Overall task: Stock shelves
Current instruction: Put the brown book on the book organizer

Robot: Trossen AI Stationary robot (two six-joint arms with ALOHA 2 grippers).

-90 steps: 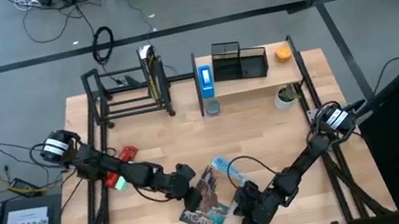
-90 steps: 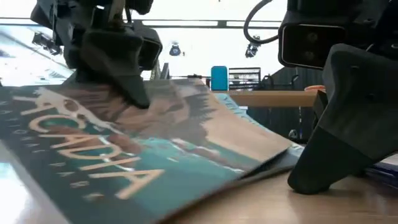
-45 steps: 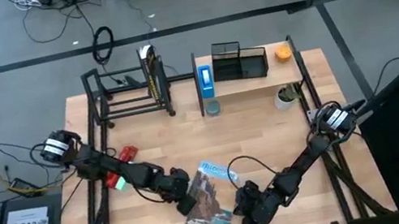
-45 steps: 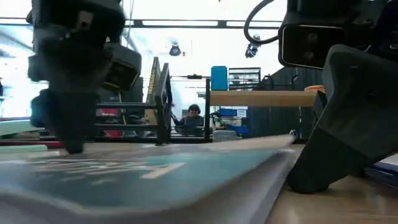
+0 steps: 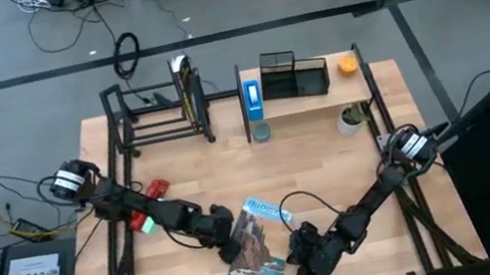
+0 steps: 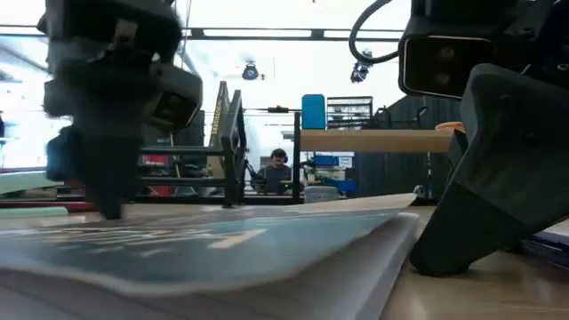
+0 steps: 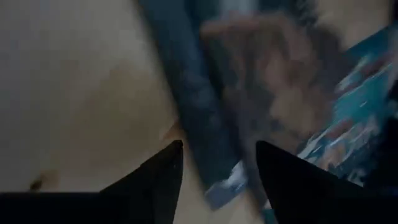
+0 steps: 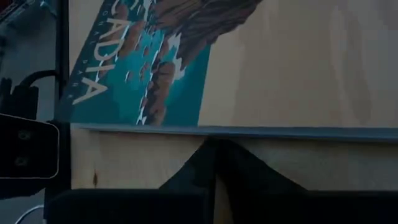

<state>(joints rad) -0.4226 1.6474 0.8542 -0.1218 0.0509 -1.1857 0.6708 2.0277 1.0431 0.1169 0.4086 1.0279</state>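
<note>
1. Now the book (image 5: 254, 254) with the teal "Acadia" cover lies nearly flat on the front of the table (image 5: 310, 161); a second ago it was tilted up steeply, its title filling the low view.
2. Since half a second ago almost nothing has shifted.
3. Left gripper (image 5: 227, 245) sits at the book's left edge, its fingers (image 7: 155, 180) apart with the book's edge between them in the left wrist view.
4. Right gripper (image 5: 297, 250) rests just beside the book's right edge, fingers (image 8: 214, 171) closed together, tips at the table near the cover.
5. The black metal rack (image 5: 155, 113) stands at the table's far left with a thin item upright on its right side.
6. The wood-board shelf (image 5: 313, 95) stands at the far right, carrying a blue box (image 5: 252, 94), a black mesh organizer (image 5: 292, 72) and an orange object (image 5: 347, 65).
7. A red item (image 5: 155, 188) lies on the table by the left arm.
8. Beyond the table, the low view shows a person (image 6: 278, 167) seated in the room.
</note>
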